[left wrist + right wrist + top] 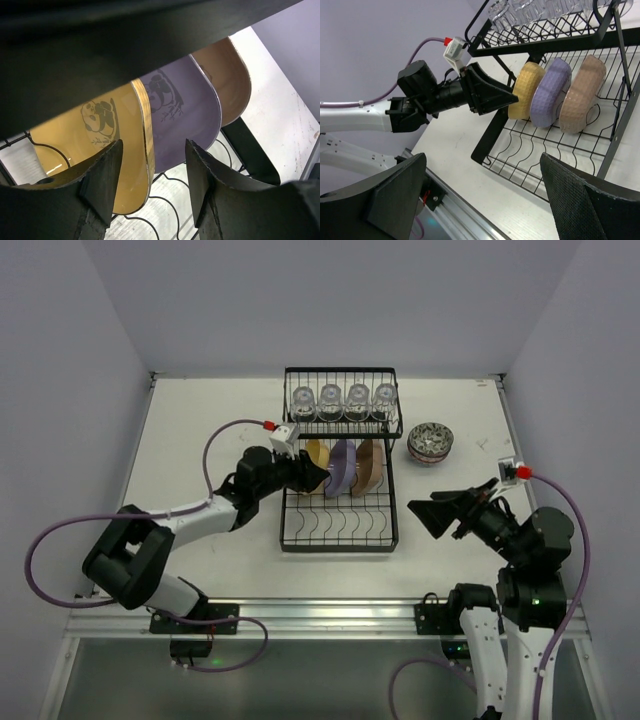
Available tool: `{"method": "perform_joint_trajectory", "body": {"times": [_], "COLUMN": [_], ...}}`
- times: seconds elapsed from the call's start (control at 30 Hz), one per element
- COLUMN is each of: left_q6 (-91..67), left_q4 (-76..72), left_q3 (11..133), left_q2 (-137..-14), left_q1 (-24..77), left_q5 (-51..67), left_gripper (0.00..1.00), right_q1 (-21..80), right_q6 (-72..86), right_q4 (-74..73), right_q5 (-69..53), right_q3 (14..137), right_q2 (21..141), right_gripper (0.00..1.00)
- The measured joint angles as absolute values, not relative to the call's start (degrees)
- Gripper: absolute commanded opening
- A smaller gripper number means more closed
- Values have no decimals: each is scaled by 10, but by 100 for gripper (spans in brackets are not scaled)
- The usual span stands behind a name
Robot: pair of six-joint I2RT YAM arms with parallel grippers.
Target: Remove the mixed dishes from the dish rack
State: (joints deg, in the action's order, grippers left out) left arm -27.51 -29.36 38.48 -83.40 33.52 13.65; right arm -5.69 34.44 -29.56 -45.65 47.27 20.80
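Note:
The black wire dish rack (340, 547) stands mid-table. Four clear glasses (343, 400) sit on its upper shelf. The yellow plate (318, 454), purple plate (343, 466) and brown plate (367, 462) stand on edge in the lower slots. My left gripper (312, 478) is open at the rack's left side. In the left wrist view its fingers (102, 175) straddle the yellow plate's (100, 145) rim, not closed on it. A stack of patterned bowls (431, 443) sits on the table right of the rack. My right gripper (440, 512) is open and empty, apart from the rack.
The right wrist view shows the rack's corner post (492, 130), the three plates' backs (551, 92) and the left arm (445, 92) reaching in. Walls close the table at the back and sides. A metal rail (320, 615) runs along the near edge.

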Motion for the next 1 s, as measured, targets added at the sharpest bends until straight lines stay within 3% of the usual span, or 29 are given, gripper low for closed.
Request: {"method": "perform_joint_trajectory", "body": {"times": [0.27, 0.7, 0.9, 1.0], "left_q6": [-281, -291, -297, -305], "left_q4": [-353, -445, -457, -462], "left_q3": [379, 368, 366, 366], "left_q2": [-868, -901, -907, -908], "left_q1": [322, 306, 301, 300], "left_q5": [179, 231, 240, 241], "left_gripper": [35, 19, 0, 0], "right_q1": [-57, -57, -57, -57], "right_q6": [338, 338, 337, 337], "right_q4": [-309, -321, -322, -322], "right_q5": [-463, -473, -475, -476], "right_q3": [478, 483, 486, 486], "right_q2": [206, 204, 201, 199], "right_gripper": [96, 96, 95, 95]}}
